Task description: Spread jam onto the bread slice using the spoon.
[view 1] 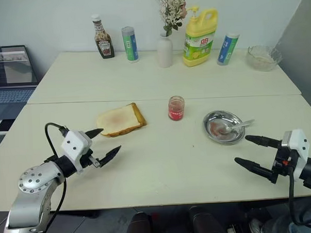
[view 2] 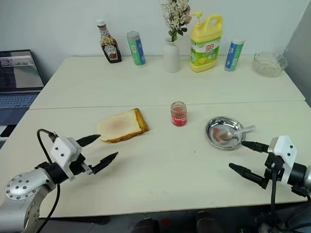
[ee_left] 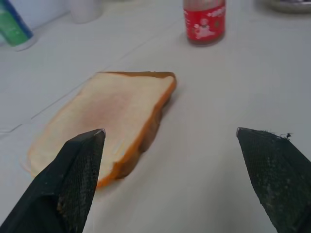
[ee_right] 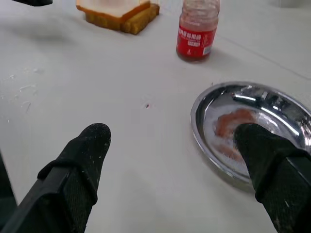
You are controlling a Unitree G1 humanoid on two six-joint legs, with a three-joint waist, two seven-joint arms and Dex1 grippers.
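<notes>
ketchup bottle (view 1: 103,38), vase (view 1: 164,50), detergent jug (view 1: 199,37), glass bowl (view 1: 264,57), laptop (view 1: 9,76).

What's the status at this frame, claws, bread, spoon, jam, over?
Both claws open, empty: left claw beside bread slice, right claw near steel dish. Spoon resting in dish, jam jar standing between bread and dish. Nothing blocking.

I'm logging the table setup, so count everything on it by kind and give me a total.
Bottles and tubes: 4, namely ketchup bottle, yellow detergent bottle, two tubes
Vase with flowers: 1
Dishes: 2, steel dish, glass bowl
Jam jar: 1
Bread: 1
Spoon: 1
Total: 10
</notes>
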